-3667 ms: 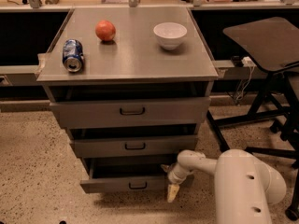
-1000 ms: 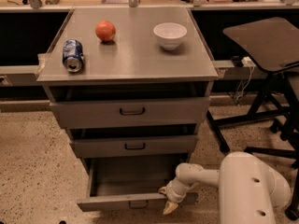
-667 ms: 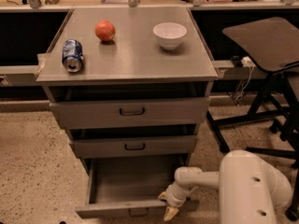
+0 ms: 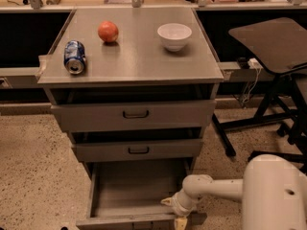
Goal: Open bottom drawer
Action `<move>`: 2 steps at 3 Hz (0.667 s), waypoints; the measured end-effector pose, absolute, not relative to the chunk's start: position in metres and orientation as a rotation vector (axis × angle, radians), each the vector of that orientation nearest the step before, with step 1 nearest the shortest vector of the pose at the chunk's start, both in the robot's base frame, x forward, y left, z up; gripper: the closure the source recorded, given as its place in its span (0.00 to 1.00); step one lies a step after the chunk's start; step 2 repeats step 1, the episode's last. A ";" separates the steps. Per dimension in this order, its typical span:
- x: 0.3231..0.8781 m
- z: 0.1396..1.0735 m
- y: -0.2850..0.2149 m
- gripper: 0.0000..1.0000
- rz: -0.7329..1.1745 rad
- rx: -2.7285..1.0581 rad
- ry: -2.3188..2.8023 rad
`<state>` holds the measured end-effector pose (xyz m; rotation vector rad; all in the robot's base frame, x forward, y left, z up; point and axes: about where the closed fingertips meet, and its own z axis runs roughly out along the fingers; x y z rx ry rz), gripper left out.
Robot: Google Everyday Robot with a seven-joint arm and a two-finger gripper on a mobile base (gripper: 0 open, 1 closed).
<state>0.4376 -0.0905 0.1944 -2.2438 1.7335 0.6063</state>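
On the grey cabinet (image 4: 134, 63), a blue can (image 4: 75, 57) lies on its side near the top's left edge. A round red fruit (image 4: 108, 31) sits further back on the cabinet top, and a white bowl (image 4: 174, 36) stands towards its right rear corner.

Below the cabinet top, the top drawer (image 4: 135, 114) and the middle drawer (image 4: 138, 150) sit closed or nearly so, each with a dark gap above it. The bottom drawer (image 4: 136, 188) is at the cabinet's foot and stands pulled well out, showing a plain grey floor. Its front panel is cut off by the lower edge of the view, so its handle can only partly be seen.

The gripper (image 4: 179, 218) is at the right end of that drawer front, low beside the cabinet's right side. It is partly cut off, and it is open and grips nothing. The white arm (image 4: 216, 188) leads right from it to the robot body (image 4: 276, 195). A dark chair (image 4: 271, 42) stands right of the cabinet.
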 end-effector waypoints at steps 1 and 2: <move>0.403 0.234 -0.092 0.00 0.592 -2.246 1.621; 0.403 0.234 -0.092 0.00 0.592 -2.246 1.621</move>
